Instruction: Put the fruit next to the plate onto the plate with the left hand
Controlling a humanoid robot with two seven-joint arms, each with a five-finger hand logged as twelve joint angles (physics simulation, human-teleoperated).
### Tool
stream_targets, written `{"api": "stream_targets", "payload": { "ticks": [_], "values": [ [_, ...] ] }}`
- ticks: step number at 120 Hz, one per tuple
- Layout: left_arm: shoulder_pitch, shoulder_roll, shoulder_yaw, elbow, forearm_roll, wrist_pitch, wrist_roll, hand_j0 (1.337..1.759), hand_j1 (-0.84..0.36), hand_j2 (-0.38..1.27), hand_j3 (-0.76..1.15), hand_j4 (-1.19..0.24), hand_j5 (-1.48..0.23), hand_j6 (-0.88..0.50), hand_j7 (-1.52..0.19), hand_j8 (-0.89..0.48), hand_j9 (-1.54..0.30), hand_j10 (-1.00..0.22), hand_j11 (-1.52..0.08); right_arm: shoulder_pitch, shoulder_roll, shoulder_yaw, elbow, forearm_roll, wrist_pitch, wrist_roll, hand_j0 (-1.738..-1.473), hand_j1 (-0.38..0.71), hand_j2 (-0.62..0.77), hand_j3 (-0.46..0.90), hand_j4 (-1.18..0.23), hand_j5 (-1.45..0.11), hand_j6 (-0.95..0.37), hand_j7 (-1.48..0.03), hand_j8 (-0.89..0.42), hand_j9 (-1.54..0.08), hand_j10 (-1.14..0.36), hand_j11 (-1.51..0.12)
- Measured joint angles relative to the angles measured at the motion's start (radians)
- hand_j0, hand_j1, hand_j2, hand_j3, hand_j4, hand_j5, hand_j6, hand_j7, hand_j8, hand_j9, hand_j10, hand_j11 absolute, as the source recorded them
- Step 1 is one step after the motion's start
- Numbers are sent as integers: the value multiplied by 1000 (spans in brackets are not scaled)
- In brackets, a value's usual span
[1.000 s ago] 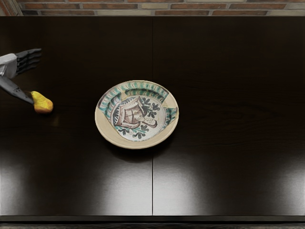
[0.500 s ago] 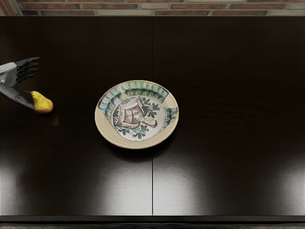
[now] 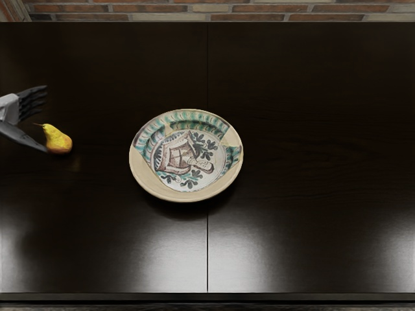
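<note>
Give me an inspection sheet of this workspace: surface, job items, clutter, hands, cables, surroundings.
Surface: dark glossy table, seam down the middle.
Job's things: yellow pear lies on the table left of the painted plate, apart from it, not on it.
Clutter: nothing seen.
Hands: left hand at the left edge, fingers spread, thumb reaching toward the pear, no grasp; right hand not in view.
Cables: nothing seen.
Surroundings: brick wall behind the table.

The left hand (image 3: pixel 11 109) has a smooth, light grey palm shell. Its slender fingers (image 3: pixel 34 97) are black throughout; the separate thumb (image 3: pixel 23 137) is dark grey and tapers to a narrow tip
</note>
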Motion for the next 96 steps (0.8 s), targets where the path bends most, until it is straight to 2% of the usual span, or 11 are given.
{"api": "stream_targets", "payload": {
  "ticks": [56, 96],
  "values": [
    [58, -13, 0, 4, -136, 0, 2, 1658, 349, 3, 0, -3, 0, -4, 0, -3, 0, -2, 0, 0, 0, 0, 0, -1, 0, 0, -1658, -320, -5, 0, -24, -31, -24, -31, -24, -31, -24, -31],
    [82, -43, 0, 6, -158, 0, 2, 1658, 349, 3, 0, -3, 0, -3, 0, -3, 0, -2, 0, 0, 0, 0, 0, -1, 0, 0, -1658, -320, -5, 0, -24, -31, -24, -31, -24, -31, -24, -31]
  ]
}}
